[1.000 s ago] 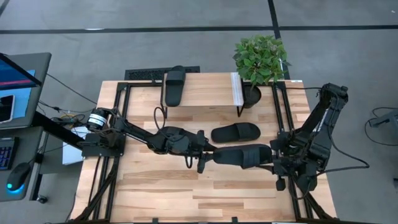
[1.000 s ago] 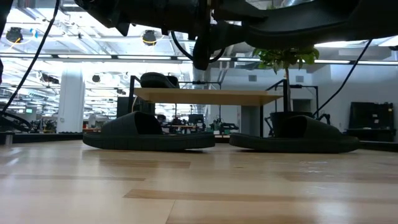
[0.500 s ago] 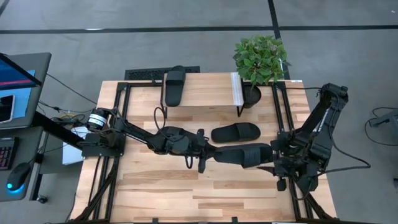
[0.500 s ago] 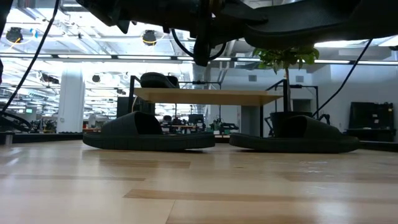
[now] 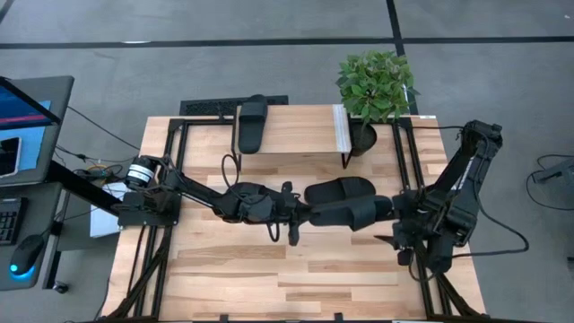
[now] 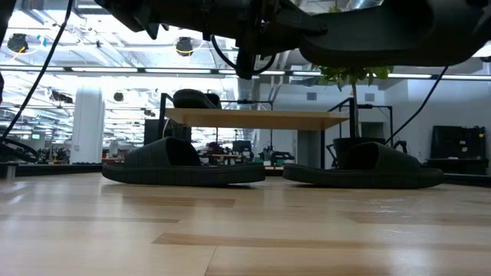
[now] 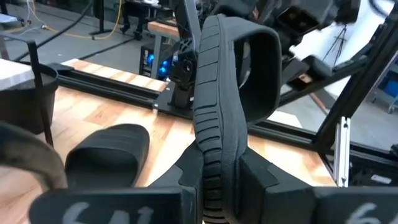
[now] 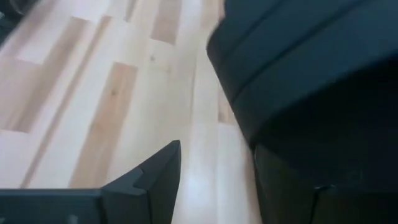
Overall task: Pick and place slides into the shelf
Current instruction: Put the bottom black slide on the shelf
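My left gripper (image 5: 300,215) is shut on a black slide (image 5: 348,213), which hangs over the table's middle and shows from below at the top of the low view (image 6: 383,34). My right gripper (image 5: 400,235) stands open just near of that slide's toe end (image 8: 311,68), and I see no touch. A second slide (image 5: 339,190) lies sole-down on the table. A third (image 6: 184,165) lies mostly hidden under my left arm. Another slide (image 5: 251,124) rests on the left end of the shelf (image 5: 296,135). My left gripper pinches the slide's heel end (image 7: 214,155) between its two fingers (image 7: 264,180), one on each flat face of the sole. It comes level from the table's left, and the slide runs on in line with the fingers. The slide is lifted clear, strap end toward the table's right.
A potted plant (image 5: 377,85) stands at the shelf's right end. Black frame rails (image 5: 170,179) run along both table sides. Bare planks (image 5: 269,278) lie along the near edge. A desk with a screen (image 5: 27,117) stands off the left side.
My right gripper has let go of the slide's toe end. My left gripper has carried the slide a little up and toward the far edge, so it now overlaps the slide lying on the table in the high view.
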Controlling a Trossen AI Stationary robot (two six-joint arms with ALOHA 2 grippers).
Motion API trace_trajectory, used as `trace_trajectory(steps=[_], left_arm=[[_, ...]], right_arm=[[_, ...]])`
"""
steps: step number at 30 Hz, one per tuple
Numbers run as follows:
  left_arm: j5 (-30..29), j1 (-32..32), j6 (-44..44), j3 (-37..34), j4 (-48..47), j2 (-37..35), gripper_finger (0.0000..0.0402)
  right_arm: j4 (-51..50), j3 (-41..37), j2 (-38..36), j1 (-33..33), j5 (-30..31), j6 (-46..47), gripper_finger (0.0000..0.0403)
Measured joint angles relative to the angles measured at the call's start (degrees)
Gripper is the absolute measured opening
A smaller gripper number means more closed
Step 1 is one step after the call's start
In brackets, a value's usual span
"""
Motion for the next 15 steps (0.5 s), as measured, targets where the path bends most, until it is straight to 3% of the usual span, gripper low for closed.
trace_trajectory(steps=[9,12,15], left_arm=[[-3.12,-1.08,-3.27,0.07,1.75,0.0,0.0038],[-8.28,-2.94,-3.11,0.07,3.87,-0.01,0.0038],[-18.13,-5.76,-1.05,0.07,5.71,-0.94,0.0038]], right_arm=[[-10.67,0.0,-0.09,0.05,-4.72,11.76,0.0182],[-13.82,0.0,-0.09,0.8,-4.72,17.24,0.018],[-16.37,0.0,-0.09,2.4,-4.7,21.26,0.0181]])
